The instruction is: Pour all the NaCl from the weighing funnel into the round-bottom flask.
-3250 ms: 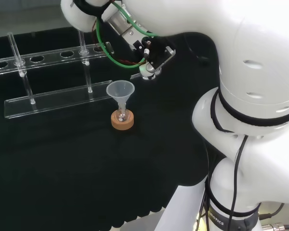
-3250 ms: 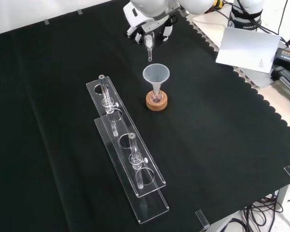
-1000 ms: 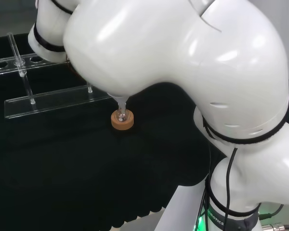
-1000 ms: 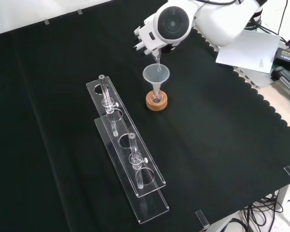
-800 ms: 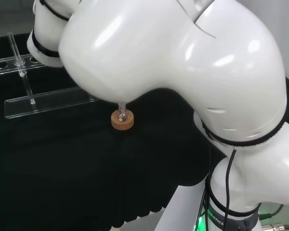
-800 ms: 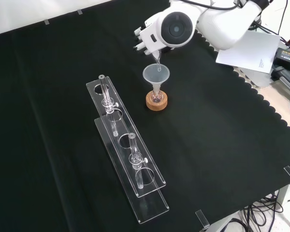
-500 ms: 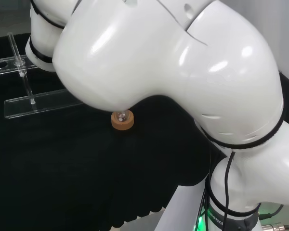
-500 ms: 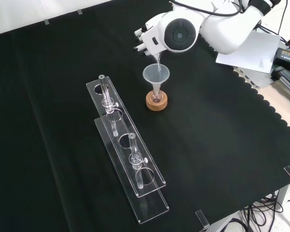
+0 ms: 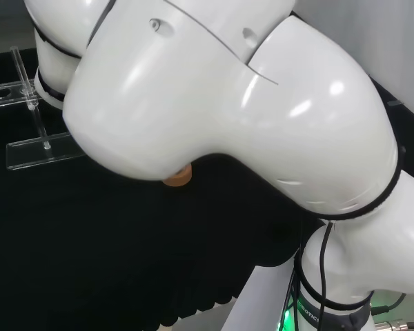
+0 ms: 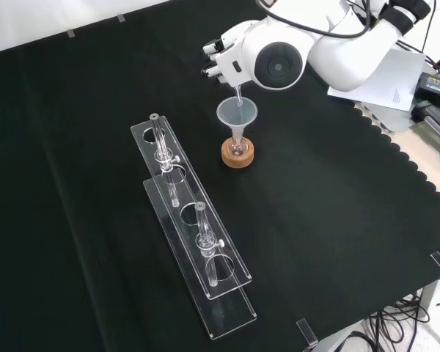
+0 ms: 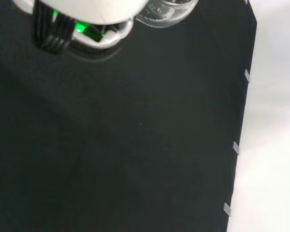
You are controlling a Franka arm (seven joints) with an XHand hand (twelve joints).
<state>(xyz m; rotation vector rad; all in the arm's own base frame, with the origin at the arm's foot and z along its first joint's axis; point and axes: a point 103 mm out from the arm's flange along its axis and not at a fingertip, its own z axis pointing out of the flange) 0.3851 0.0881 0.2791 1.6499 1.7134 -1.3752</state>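
Black-cloth tabletop (image 10: 95,110): hand (image 10: 221,57), fingers curled on weighing funnel (image 10: 238,94), has tipped it steeper w/ spout over plastic funnel (image 10: 237,114) on round-bottom flask (image 10: 237,149), so NaCl likely pouring.

Head view: camera behind and above the arm's base, facing forward over the arm (image 9: 214,103), whose links stand very close to the lens; the rack (image 9: 27,148) lies at 9 o'clock.

Front view: camera opposite the arm, high, facing down on the cloth (image 10: 95,220) from farther off; the arm enters at 1 o'clock.

Wrist view: camera at the wrist, well above the cloth (image 11: 135,145).

The 2 fixed views share the cork stand (image 9: 179,179) (image 10: 238,154) and the rack (image 10: 194,242).
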